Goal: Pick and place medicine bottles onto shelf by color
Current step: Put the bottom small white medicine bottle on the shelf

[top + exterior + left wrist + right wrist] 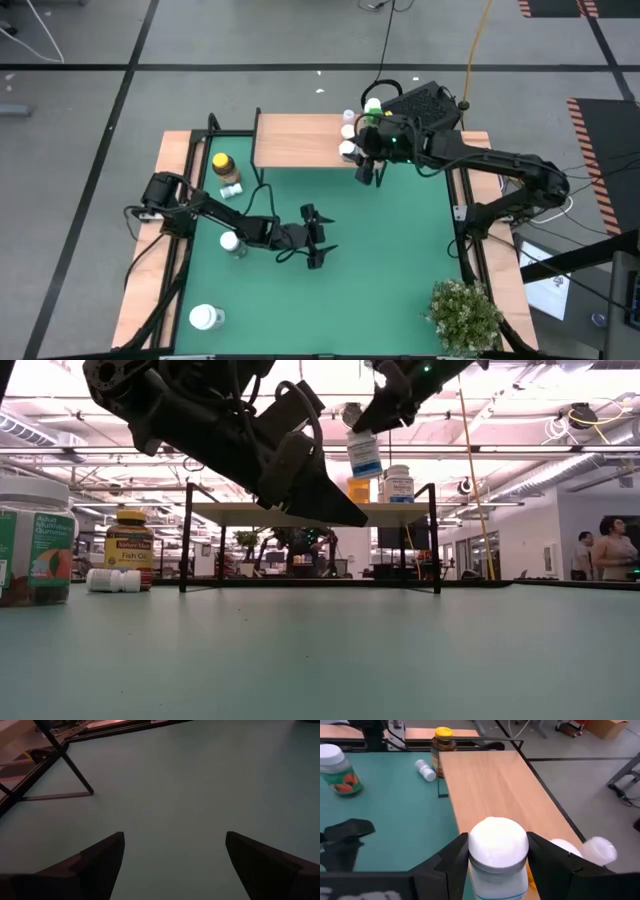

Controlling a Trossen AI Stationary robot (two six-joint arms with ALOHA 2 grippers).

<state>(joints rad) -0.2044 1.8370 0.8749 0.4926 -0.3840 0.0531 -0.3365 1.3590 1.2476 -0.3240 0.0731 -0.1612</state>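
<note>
Pinching a white-capped bottle (498, 851), the right claw (497, 857) hangs above the shelf (490, 780).

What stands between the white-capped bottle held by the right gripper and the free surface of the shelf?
Nothing visible does. The right gripper holds the white-capped bottle above the shelf, whose wood ahead is bare; two white caps sit off to one side.

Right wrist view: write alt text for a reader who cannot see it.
The right gripper holds a white-capped bottle between its fingers above the light-wood shelf, with two white caps just beside it. Farther off on the green table stand a yellow-capped amber bottle, a small white bottle lying down and an orange-labelled jar.
</note>
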